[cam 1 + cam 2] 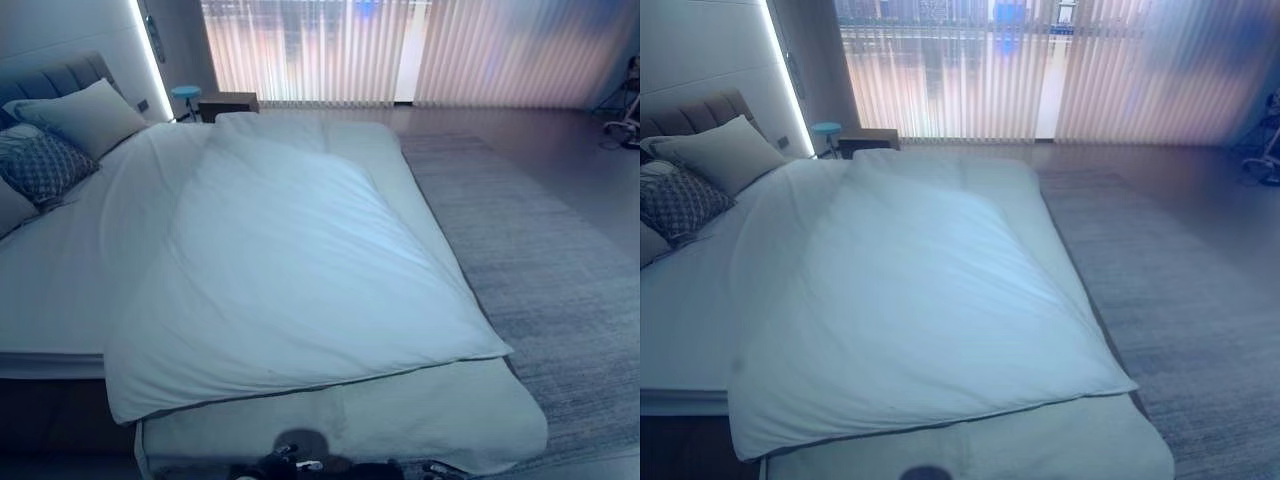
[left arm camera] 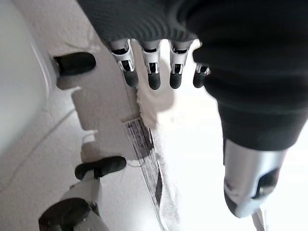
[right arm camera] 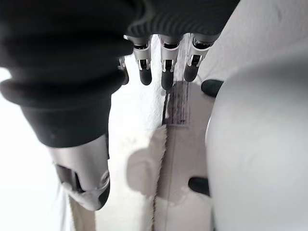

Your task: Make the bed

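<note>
The bed (image 1: pixel 60 290) filled the room's left side, headboard to the left, long side nearest the robot, with a grey rug (image 1: pixel 540 270) alongside on the floor (image 1: pixel 520 115) and vertical blinds (image 1: pixel 400 50) at the far wall. The white duvet (image 1: pixel 290 260) lay spread over the mattress but skewed: its near edge ran diagonally, one corner hung off the near left side, a strip of bare sheet (image 1: pixel 420 410) showed at the foot and another up by the pillows. A plain pillow (image 1: pixel 90 115) and a patterned cushion (image 1: pixel 40 165) sat at the head; a small bedside table (image 1: pixel 228 103) and a blue stool (image 1: pixel 185 93) stood beyond. Judged step: squaring the duvet. Best done by gripping the near corners firmly, pulling evenly toward the foot, then rotating so the edges ran parallel to the mattress, avoiding bunching. Left hand (image 2: pixel 159 67) hung downward beside the body, fingers (image 2: pixel 154 79) straight and relaxed, thumb apart, holding nothing. Right hand (image 3: pixel 159 62) was in the same pose, pointing at the floor, fingers (image 3: pixel 166 77) loosely extended, empty. Neither touched the duvet.
</note>
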Controlling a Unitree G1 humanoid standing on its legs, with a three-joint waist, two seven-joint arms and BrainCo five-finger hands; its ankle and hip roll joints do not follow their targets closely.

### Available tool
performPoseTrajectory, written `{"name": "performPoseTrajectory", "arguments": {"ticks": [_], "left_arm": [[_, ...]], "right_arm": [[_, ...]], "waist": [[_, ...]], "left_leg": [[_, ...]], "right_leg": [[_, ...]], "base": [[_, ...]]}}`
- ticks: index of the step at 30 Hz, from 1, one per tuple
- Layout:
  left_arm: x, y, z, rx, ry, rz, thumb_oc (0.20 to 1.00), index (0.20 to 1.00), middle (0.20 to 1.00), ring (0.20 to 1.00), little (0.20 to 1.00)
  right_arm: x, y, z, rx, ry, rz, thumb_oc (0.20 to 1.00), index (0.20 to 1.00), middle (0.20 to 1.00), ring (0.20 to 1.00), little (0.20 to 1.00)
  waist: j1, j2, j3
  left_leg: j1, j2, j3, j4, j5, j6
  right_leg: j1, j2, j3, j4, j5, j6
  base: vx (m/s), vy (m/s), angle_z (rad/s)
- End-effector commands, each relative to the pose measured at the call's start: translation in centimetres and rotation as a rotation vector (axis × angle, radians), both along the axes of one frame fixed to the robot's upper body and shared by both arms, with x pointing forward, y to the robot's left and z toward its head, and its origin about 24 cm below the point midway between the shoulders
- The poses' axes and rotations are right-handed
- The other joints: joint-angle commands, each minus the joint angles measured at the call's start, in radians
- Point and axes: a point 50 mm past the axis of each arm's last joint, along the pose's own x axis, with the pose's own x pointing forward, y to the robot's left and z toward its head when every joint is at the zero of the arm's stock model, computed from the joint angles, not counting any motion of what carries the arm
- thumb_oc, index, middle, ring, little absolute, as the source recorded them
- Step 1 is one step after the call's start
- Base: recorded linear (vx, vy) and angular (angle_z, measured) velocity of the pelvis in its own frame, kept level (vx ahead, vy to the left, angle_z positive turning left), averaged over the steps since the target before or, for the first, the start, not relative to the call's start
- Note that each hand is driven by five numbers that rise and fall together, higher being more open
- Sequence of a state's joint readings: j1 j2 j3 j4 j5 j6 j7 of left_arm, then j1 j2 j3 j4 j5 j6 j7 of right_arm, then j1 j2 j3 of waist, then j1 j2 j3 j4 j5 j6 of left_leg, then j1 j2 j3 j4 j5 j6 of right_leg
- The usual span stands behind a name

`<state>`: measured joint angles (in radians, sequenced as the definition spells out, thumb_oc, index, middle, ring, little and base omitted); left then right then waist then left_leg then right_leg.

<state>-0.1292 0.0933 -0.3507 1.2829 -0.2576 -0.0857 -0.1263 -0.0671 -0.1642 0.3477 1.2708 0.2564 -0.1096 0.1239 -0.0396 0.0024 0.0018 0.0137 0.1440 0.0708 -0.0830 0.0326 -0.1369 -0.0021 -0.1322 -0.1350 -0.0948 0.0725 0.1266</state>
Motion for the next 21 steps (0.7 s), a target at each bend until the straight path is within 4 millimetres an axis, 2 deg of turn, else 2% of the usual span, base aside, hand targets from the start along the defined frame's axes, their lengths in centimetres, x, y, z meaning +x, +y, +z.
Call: {"name": "performPoseTrajectory", "arguments": {"ticks": [1,3,7,9,14,15,16,19,21], "left_arm": [[2.1,-1.3,0.6,-0.024,-0.04,-0.019,1.0,1.0,1.0,1.0,1.0],[2.4,-1.0,0.7,-0.011,-0.053,-0.006,1.0,1.0,1.0,1.0,1.0],[3.6,-0.4,1.2,-0.061,-0.086,0.163,1.0,1.0,1.0,1.0,1.0],[4.8,-0.3,1.8,-0.098,-0.129,0.243,1.0,1.0,1.0,1.0,1.0],[9.3,-0.2,4.2,-0.221,-0.255,0.472,1.0,1.0,1.0,1.0,1.0],[11.2,0.0,5.4,-0.262,-0.303,0.556,1.0,1.0,1.0,1.0,1.0],[11.2,0.0,5.4,-0.262,-0.304,0.556,1.0,1.0,1.0,1.0,1.0],[14.2,-0.2,7.7,-0.343,-0.387,0.654,1.0,1.0,1.0,1.0,1.0],[16.1,0.0,9.4,-0.406,-0.444,0.738,1.0,1.0,1.0,1.0,1.0]], "right_arm": [[0.9,0.9,0.1,0.018,-0.009,0.006,1.0,1.0,1.0,1.0,1.0],[1.0,0.9,0.1,0.021,-0.017,0.002,1.0,1.0,1.0,1.0,1.0],[2.2,1.0,0.6,0.033,-0.068,-0.02,1.0,1.0,1.0,1.0,1.0],[3.0,1.1,0.9,0.044,-0.101,-0.031,1.0,1.0,1.0,1.0,1.0],[6.1,1.5,2.4,0.082,-0.223,-0.048,1.0,1.0,1.0,1.0,1.0],[7.0,1.9,2.9,0.098,-0.256,-0.035,1.0,1.0,1.0,1.0,1.0],[7.1,1.9,2.9,0.098,-0.256,-0.035,1.0,1.0,1.0,1.0,1.0],[8.9,2.6,4.2,0.123,-0.33,-0.007,1.0,1.0,1.0,1.0,1.0],[10.2,2.9,5.1,0.132,-0.38,0.014,1.0,1.0,1.0,1.0,1.0]], "waist": [[-0.005,-0.022,0.022],[-0.004,-0.024,0.025],[-0.008,-0.03,0.055],[-0.012,-0.035,0.078],[-0.026,-0.041,0.177],[-0.031,-0.043,0.207],[-0.031,-0.043,0.207],[-0.036,-0.049,0.263],[-0.04,-0.058,0.298]], "left_leg": [[-0.033,-0.058,-0.016,-0.004,-0.01,0.074],[-0.035,-0.059,-0.014,-0.004,-0.012,0.074],[-0.058,-0.062,-0.012,-0.004,-0.007,0.073],[-0.077,-0.059,-0.009,-0.004,-0.002,0.073],[-0.149,-0.048,-0.007,-0.004,0.031,0.067],[-0.178,-0.045,-0.007,-0.004,0.042,0.063],[-0.179,-0.045,-0.007,-0.004,0.042,0.063],[-0.223,-0.047,-0.002,-0.004,0.072,0.058],[-0.287,-0.049,-0.001,0.066,0.067,0.057]], "right_leg": [[-0.011,0.008,0.013,0.008,-0.01,0.006],[-0.013,0.007,0.015,0.008,-0.01,0.007],[-0.04,0.008,0.015,0.008,0.0,0.008],[-0.064,0.012,0.02,0.011,0.006,0.007],[-0.183,0.025,0.031,0.105,-0.006,0.001],[-0.221,0.03,0.033,0.13,-0.01,0.001],[-0.223,0.03,0.033,0.131,-0.01,0.001],[-0.283,0.038,0.033,0.177,-0.019,-0.001],[-0.337,0.036,0.035,0.214,-0.023,-0.002]], "base": [[0.03,0.044,-0.01],[0.0,0.012,-0.02],[-0.04,0.012,-0.01],[-0.09,0.012,-0.04],[-0.17,0.009,-0.05],[-0.12,0.0,-0.05],[-0.12,-0.005,0.0],[-0.13,-0.019,-0.01],[-0.15,-0.026,-0.04]]}}
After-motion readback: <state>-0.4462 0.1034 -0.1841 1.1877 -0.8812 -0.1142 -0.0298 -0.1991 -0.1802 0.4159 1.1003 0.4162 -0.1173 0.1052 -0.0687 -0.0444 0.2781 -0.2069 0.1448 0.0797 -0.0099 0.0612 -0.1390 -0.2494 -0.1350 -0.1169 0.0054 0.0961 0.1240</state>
